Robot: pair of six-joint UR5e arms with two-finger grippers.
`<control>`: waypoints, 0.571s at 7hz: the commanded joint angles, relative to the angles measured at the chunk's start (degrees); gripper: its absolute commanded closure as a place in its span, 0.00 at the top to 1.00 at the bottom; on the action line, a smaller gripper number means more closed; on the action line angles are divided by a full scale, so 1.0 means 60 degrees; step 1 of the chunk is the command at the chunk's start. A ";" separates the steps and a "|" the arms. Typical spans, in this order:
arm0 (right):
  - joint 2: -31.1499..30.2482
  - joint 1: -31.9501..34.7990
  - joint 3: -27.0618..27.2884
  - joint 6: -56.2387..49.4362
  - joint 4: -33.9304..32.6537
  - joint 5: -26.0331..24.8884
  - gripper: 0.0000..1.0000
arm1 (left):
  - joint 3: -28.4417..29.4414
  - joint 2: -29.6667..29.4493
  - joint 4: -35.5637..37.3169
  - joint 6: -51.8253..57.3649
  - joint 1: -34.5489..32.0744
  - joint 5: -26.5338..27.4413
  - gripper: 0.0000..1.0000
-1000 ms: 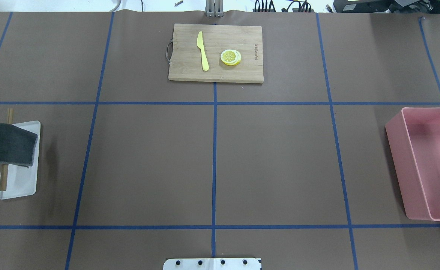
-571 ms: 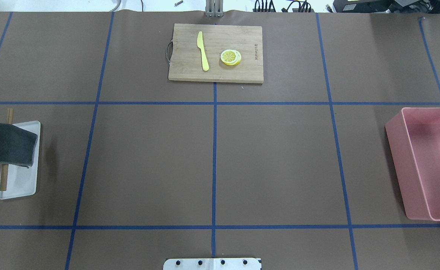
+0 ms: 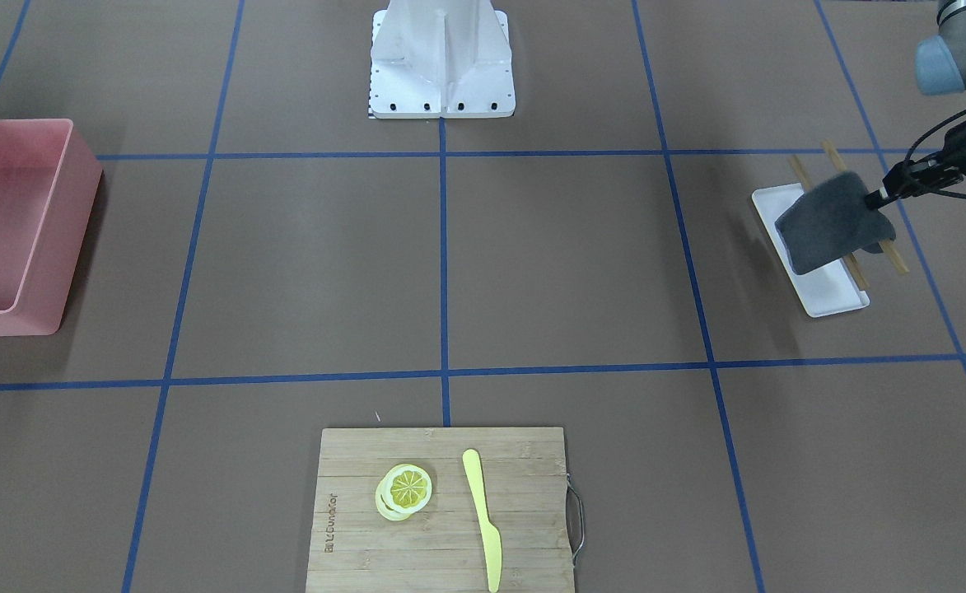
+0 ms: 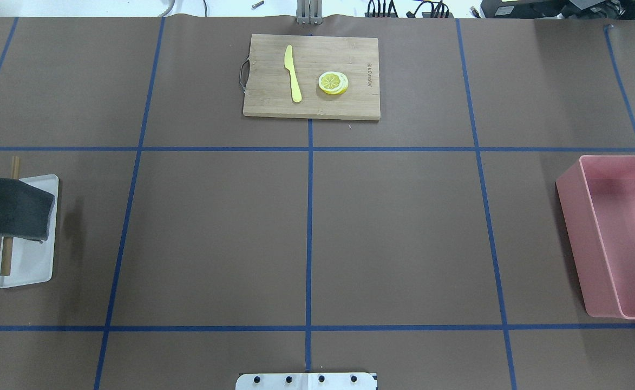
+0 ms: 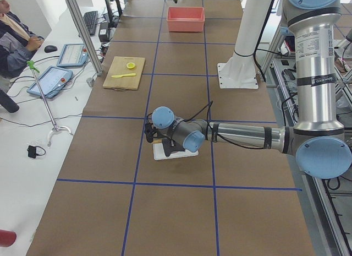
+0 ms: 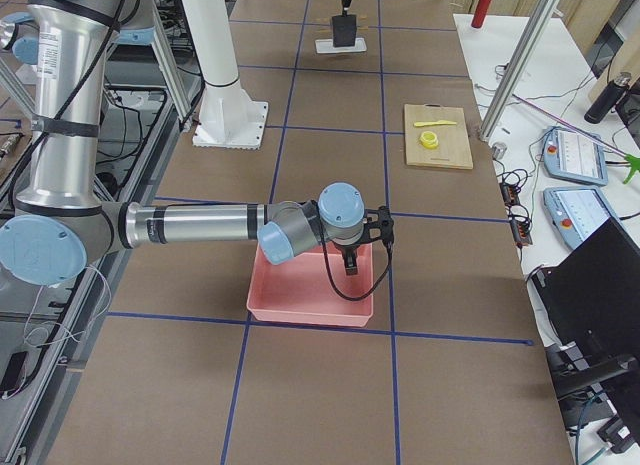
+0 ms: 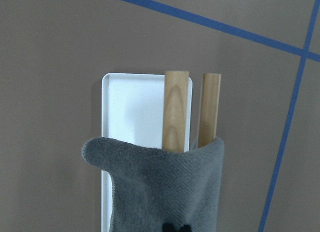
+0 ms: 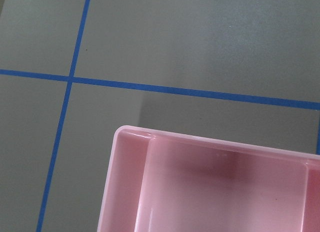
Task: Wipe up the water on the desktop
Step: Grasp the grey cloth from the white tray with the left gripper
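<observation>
The desktop (image 4: pixel 393 233) is matte brown with blue tape lines; I see no water on it in any view. My left gripper (image 3: pixel 871 198) is shut on a dark grey cloth (image 3: pixel 828 222) and holds it just above a white tray (image 3: pixel 828 292) at the table's left end. In the left wrist view the cloth (image 7: pixel 170 192) hangs over the tray (image 7: pixel 135 102) and two wooden sticks (image 7: pixel 175 110). My right gripper (image 6: pixel 350 265) hovers over the pink bin (image 6: pixel 300 295); I cannot tell its state.
A bamboo cutting board (image 4: pixel 263 97) with a yellow knife (image 4: pixel 293 76) and lemon slices (image 4: pixel 333 83) lies at the far centre. The pink bin (image 4: pixel 571 227) stands at the right edge. The robot's base plate (image 4: pixel 306 381) is at the near centre.
The grey cloth has hardly moved in the overhead view. Nothing else has moved.
</observation>
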 commanded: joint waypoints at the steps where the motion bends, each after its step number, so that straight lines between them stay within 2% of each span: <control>1: 0.0183 -0.0095 0.0014 0.0015 0.0015 -0.0014 1.00 | -0.0256 -0.0051 0.0027 -0.0029 -0.0121 -0.1519 0.00; 2: 0.0590 -0.0400 0.0000 0.0029 0.0000 -0.0043 1.00 | -0.0374 -0.0284 0.0028 -0.0798 -0.0484 -0.2195 0.00; 3: 0.0986 -0.0737 0.0014 0.0537 0.0000 -0.0044 0.99 | -0.0651 -0.1243 0.0028 -0.2444 -0.0502 -0.2216 0.00; 4: 0.1628 -0.1262 0.0116 0.2079 0.0058 -0.0073 1.00 | -0.0697 -0.2703 -0.0001 -0.4593 -0.0401 -0.2188 0.00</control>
